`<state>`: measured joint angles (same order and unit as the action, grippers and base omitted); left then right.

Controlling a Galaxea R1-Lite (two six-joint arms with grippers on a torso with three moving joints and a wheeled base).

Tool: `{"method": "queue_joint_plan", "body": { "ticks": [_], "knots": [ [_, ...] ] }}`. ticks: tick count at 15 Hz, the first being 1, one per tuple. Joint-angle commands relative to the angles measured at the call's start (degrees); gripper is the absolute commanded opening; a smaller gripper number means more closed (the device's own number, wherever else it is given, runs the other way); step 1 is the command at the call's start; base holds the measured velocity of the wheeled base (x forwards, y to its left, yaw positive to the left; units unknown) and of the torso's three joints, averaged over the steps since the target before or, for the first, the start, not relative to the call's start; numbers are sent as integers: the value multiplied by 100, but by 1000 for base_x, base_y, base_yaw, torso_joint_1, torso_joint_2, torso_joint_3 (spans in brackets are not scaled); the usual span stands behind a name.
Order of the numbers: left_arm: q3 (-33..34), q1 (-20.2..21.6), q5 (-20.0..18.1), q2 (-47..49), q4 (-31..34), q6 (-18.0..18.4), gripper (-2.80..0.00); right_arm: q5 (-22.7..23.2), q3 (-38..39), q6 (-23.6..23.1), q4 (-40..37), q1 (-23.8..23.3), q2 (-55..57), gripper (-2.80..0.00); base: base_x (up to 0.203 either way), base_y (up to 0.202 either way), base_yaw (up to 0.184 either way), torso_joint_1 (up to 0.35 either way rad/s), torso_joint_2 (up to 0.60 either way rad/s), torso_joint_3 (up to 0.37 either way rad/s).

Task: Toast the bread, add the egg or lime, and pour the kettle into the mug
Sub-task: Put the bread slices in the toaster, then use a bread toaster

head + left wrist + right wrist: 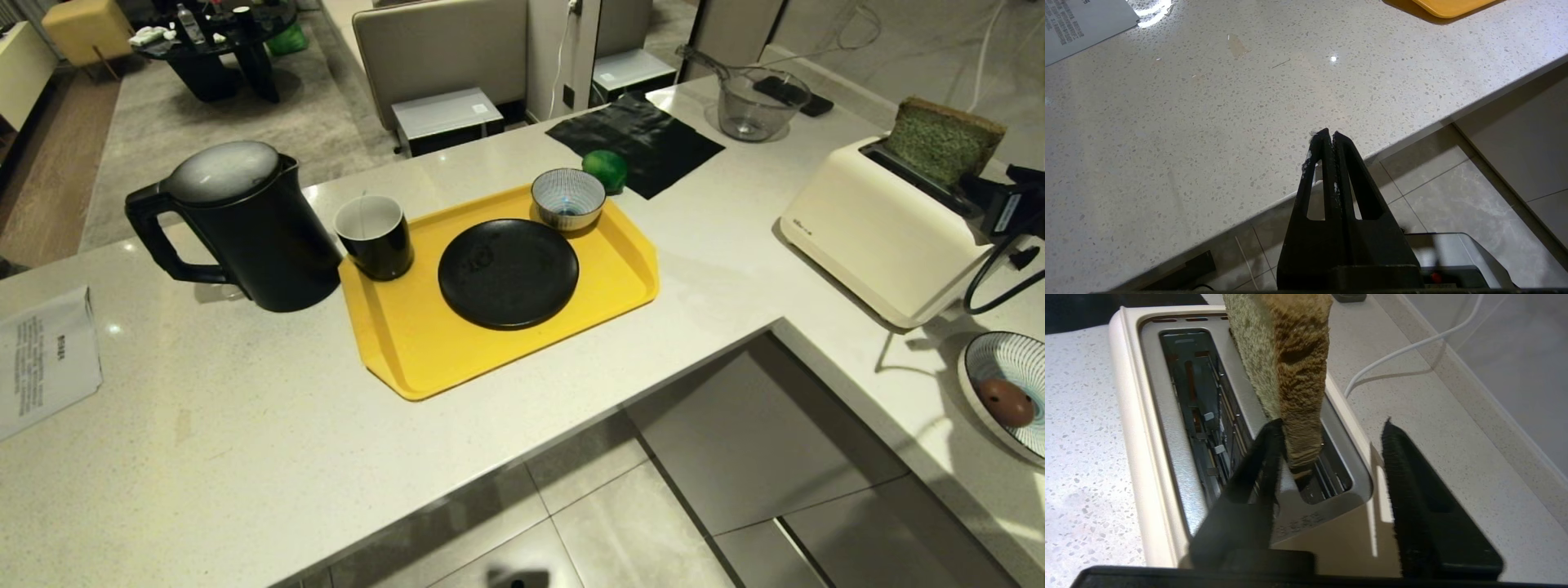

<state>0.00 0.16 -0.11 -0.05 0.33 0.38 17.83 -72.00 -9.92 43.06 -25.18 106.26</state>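
Observation:
The bread [943, 139] stands upright in the far slot of the cream toaster [878, 229], most of it above the rim. My right gripper [1332, 424] is open astride the slice's [1290, 355] near end. One finger [1261, 457] touches the crust; the other stands well apart. The black kettle [237, 229] stands left of the yellow tray [424, 359]. The mug [375, 237] sits on the tray's left corner. The lime [605, 170] lies behind the tray. An egg [1006, 402] rests in a striped bowl [980, 359] at the right edge. My left gripper [1329, 132] hangs shut over the counter's front edge.
A black plate [508, 273] and a small striped bowl [568, 198] sit on the tray. A black cloth [645, 135] and a glass jug [755, 106] lie behind. A paper sheet [45, 359] is at the left. A white cable [1412, 347] runs behind the toaster.

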Motion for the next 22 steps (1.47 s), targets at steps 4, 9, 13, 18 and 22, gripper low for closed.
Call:
{"method": "queue_joint_plan", "body": {
  "ticks": [4, 9, 13, 18, 22],
  "knots": [
    [0, 2, 2, 5, 2, -3, -280, 18, -7, 148, 19, -149, -181, 0, 0, 0, 0, 0, 0, 0],
    [0, 2, 2, 5, 2, -3, -280, 40, 94, 590, -77, -515, -729, 0, 0, 0, 0, 0, 0, 0],
    [0, 2, 2, 5, 2, -3, -280, 31, 201, 1112, -1083, -872, -1361, 0, 0, 0, 0, 0, 0, 0],
    [0, 2, 2, 5, 2, -3, -280, 49, 314, 1116, -1764, -1281, -1738, 0, 0, 0, 0, 0, 0, 0],
    [0, 2, 2, 5, 2, -3, -280, 682, 419, 1138, -3017, -1341, -2483, 0, 0, 0, 0, 0, 0, 0]
  ]
}}
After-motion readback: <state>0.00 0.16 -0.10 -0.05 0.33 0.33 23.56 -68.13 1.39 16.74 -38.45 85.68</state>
